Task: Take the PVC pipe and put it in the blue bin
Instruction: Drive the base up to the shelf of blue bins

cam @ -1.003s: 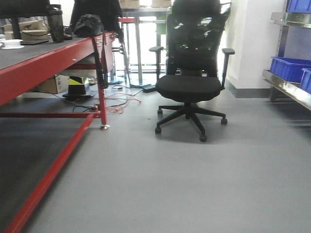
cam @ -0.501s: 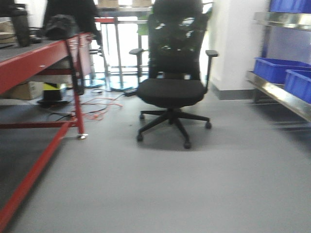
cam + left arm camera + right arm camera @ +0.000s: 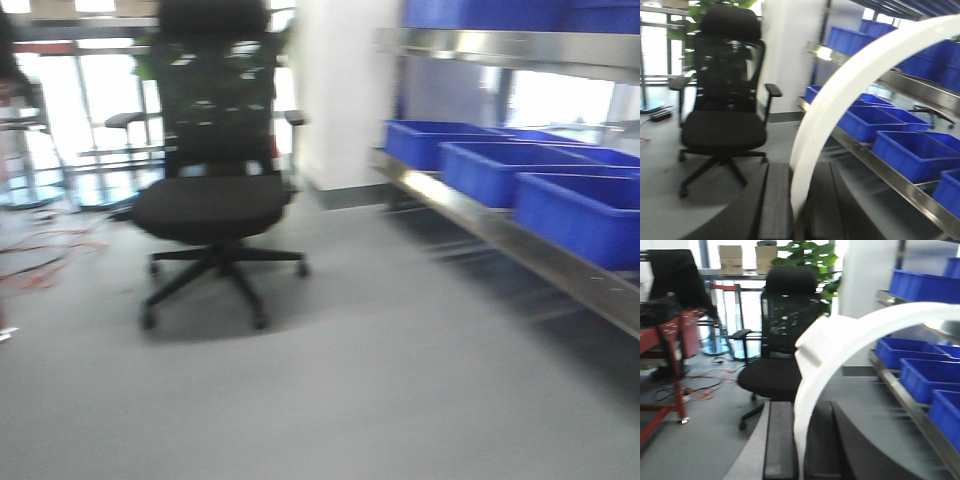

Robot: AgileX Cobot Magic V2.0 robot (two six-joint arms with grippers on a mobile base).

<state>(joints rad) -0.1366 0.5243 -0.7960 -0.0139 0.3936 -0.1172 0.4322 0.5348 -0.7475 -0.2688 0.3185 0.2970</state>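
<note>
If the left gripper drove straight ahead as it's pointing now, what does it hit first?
Probably open floor, then the white pillar. The left gripper, shut on the PVC pipe, points between the office chair and the bin shelf; depth is unclear.

One office chair (image 3: 210,195), two PVC pipes (image 3: 812,130) (image 3: 825,347)

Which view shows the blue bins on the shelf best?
Front view: blue bins line the right-hand shelf, blurred but unobstructed. Left wrist view shows them too, with the white pipe arcing across. Right wrist view catches only a few at its right edge.
</note>
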